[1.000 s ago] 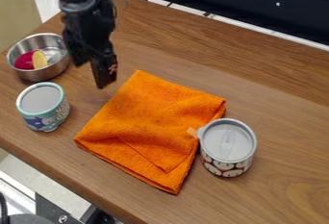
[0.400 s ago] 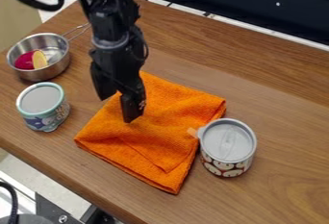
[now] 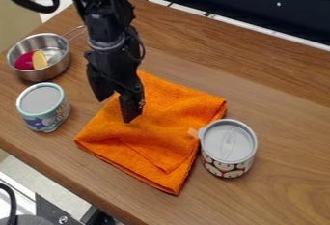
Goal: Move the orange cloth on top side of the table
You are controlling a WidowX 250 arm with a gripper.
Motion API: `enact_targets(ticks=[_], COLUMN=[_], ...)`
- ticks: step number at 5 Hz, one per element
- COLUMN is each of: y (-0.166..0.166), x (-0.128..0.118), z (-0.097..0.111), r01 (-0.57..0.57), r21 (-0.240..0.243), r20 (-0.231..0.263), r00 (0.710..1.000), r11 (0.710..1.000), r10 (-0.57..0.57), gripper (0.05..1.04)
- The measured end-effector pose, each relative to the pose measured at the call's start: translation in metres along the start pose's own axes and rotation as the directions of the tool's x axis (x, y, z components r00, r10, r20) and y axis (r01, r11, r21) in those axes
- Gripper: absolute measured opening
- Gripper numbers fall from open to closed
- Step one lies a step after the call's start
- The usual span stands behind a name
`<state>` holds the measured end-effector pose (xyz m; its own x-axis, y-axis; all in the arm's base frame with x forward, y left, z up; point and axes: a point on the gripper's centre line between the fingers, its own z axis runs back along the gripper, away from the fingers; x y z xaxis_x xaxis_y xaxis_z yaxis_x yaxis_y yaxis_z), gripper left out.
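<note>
Gripper: released, empty, at the ten-o'clock part of the folded orange cloth. Cloth judged light, limp, non-fragile; pinch all layers there, lest it unfold.

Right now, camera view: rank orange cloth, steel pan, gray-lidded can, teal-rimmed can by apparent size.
1. Orange cloth
2. Gray-lidded can, steel pan: too close to rank
3. Teal-rimmed can, slightly smaller

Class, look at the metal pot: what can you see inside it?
Inside the pot are a dark pink thing and a yellowish piece beside it. Whatever lies beneath them is covered and cannot be seen.
</note>
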<state>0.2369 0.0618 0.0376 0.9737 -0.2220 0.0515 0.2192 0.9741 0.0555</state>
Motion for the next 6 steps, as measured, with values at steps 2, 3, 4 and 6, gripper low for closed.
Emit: enact_targets(ticks=[2, 3, 4, 6], y=[-0.010, -0.015, -0.018, -0.019], x=[0.006, 0.012, 0.018, 0.037], z=[0.003, -0.001, -0.011, -0.026], r01=[-0.028, -0.068, -0.129, -0.206], r21=[-0.042, -0.004, 0.016, 0.010], r20=[0.007, 0.005, 0.009, 0.021], r00=[1.000, 0.998, 0.992, 0.978], r11=[0.999, 0.998, 0.992, 0.978], r10=[0.028, 0.068, 0.129, 0.206], gripper=[0.388, 0.169, 0.057, 0.053])
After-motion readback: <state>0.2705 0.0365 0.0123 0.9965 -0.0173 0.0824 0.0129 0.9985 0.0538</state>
